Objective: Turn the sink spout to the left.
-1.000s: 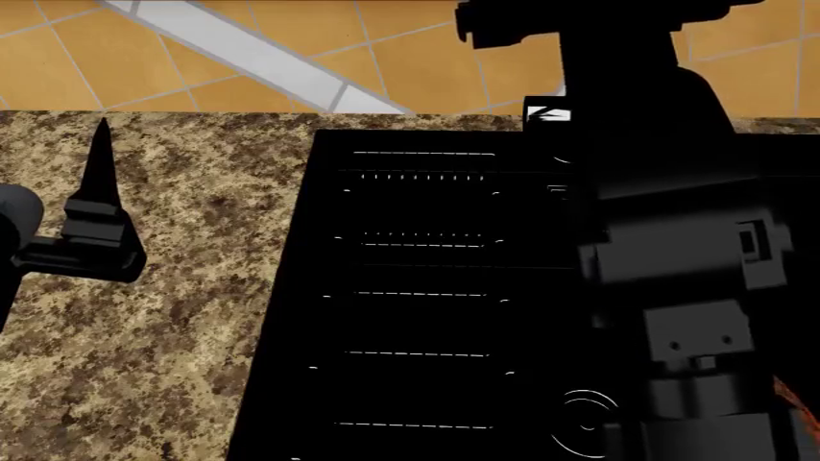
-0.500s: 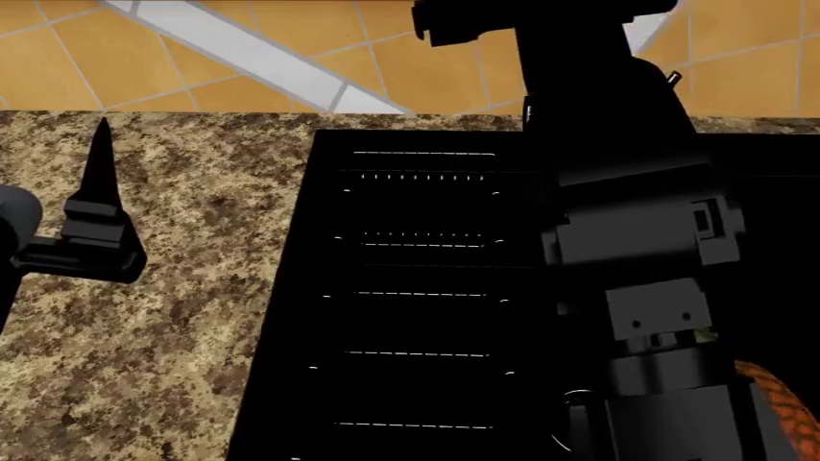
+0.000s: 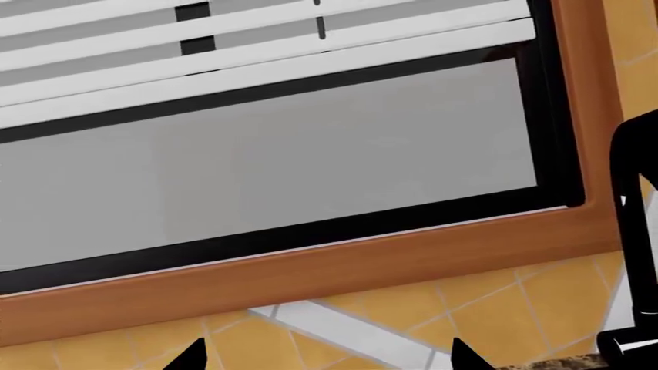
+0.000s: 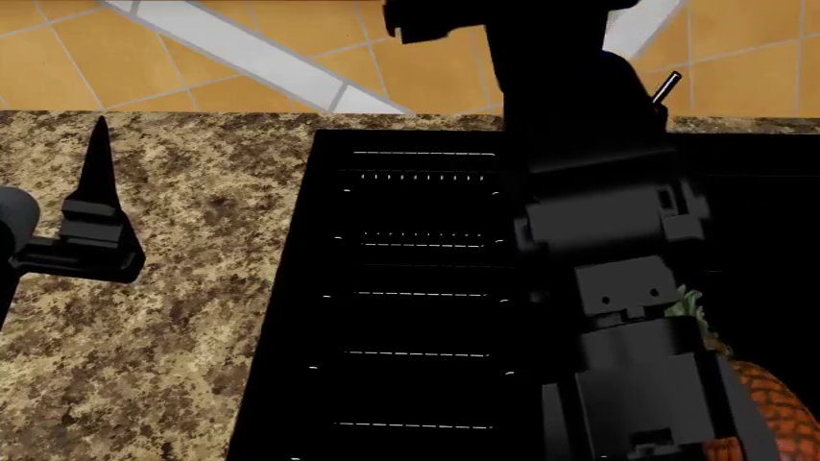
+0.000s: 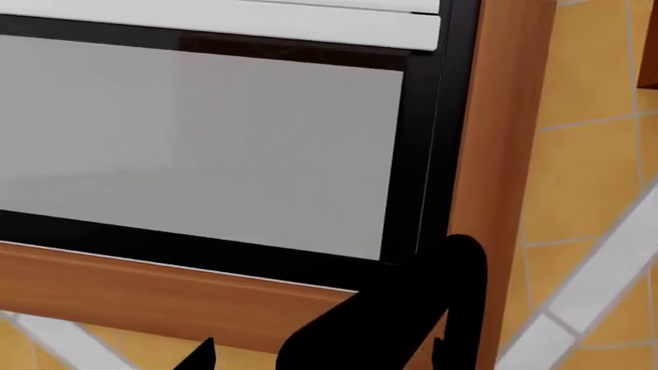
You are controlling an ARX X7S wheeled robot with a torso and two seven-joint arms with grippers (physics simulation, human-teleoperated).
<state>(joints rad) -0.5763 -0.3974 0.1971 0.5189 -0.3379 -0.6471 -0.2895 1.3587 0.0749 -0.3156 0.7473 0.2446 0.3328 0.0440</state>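
Note:
In the right wrist view the sink spout (image 5: 411,308) is a thick glossy black curved tube. It rises between the two fingertips of my right gripper (image 5: 323,356). The jaws are open; the spout lies close to one finger and apart from the other. In the head view my right arm (image 4: 577,115) covers the spout. My left gripper (image 4: 100,134) hovers over the granite counter (image 4: 192,288), left of the sink, open and empty (image 3: 327,358). A black upright with a white-lit base edge (image 3: 637,231) shows in the left wrist view.
The black sink basin (image 4: 410,288) fills the middle. A thin slanted lever (image 4: 663,88) stands at the sink's back edge. A pineapple (image 4: 769,403) lies at the lower right. A wood-framed window (image 5: 206,154) and an orange tiled wall (image 4: 256,58) are behind.
My right arm has swung left and farther toward the wall in the head view, uncovering the lever and the pineapple. The left gripper has not moved.

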